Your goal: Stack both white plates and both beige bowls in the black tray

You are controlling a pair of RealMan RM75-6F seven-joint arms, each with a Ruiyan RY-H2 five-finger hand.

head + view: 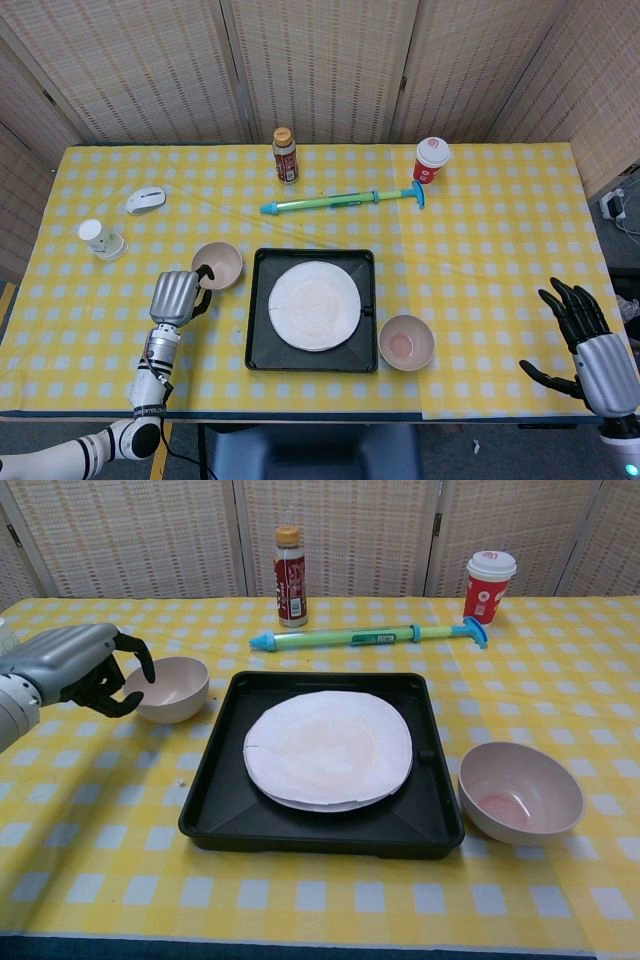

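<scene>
The black tray sits at the table's front middle, with white plates stacked inside it. One beige bowl stands on the cloth just left of the tray. The other beige bowl, with a pinkish stain inside, stands at the tray's front right corner. My left hand is at the left bowl's near-left rim, thumb and curved fingers apart around the edge, holding nothing. My right hand hovers past the table's right front edge, fingers spread and empty.
At the back stand a brown bottle, a green and blue water pump toy and a red paper cup. A computer mouse and a small clear cup lie at the left.
</scene>
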